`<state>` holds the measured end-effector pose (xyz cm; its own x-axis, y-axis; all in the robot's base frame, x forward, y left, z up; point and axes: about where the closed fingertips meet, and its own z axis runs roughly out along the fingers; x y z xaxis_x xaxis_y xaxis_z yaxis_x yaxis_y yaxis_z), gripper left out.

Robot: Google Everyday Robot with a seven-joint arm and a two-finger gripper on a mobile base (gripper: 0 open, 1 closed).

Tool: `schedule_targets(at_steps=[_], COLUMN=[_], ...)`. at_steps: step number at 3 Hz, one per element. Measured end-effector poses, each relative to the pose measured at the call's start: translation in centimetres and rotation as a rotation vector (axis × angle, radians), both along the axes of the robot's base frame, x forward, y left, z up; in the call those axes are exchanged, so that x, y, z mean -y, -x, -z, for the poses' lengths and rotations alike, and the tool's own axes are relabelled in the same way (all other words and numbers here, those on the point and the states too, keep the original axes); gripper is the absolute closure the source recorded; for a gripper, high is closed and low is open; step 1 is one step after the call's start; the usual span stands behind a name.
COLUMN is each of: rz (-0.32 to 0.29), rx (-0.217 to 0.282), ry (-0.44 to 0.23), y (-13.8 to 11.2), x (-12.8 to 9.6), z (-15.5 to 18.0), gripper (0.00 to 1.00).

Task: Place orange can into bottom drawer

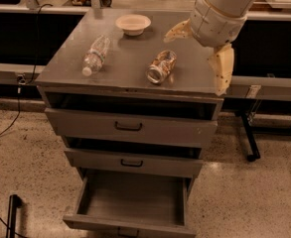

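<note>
The gripper [194, 62] hangs released and empty at upper right, near the can [161, 67] lying on the surface [68, 63]; bottom drawer [135, 198] open.

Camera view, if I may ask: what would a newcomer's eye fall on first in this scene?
The big pale robot arm reaching in from the upper right stands out first, its claw open over the right side of the cabinet top. Just beside the claw, the orange can lies on its side. Below, the bottom drawer is pulled far out near the floor.
</note>
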<state>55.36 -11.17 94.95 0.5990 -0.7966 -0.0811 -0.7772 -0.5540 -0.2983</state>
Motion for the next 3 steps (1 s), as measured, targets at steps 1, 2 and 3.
schedule_targets(at_steps=[1,2,3], rz=[-0.014,-0.101,-0.241], rx=[0.000,0.067,0.166], ry=[0.084,0.267,0.425], y=[0.1,-1.7,-5.3], x=[-0.7,-1.1,-0.2], z=[0.1,0.8,1.0], gripper=[0.00,0.00,0.00])
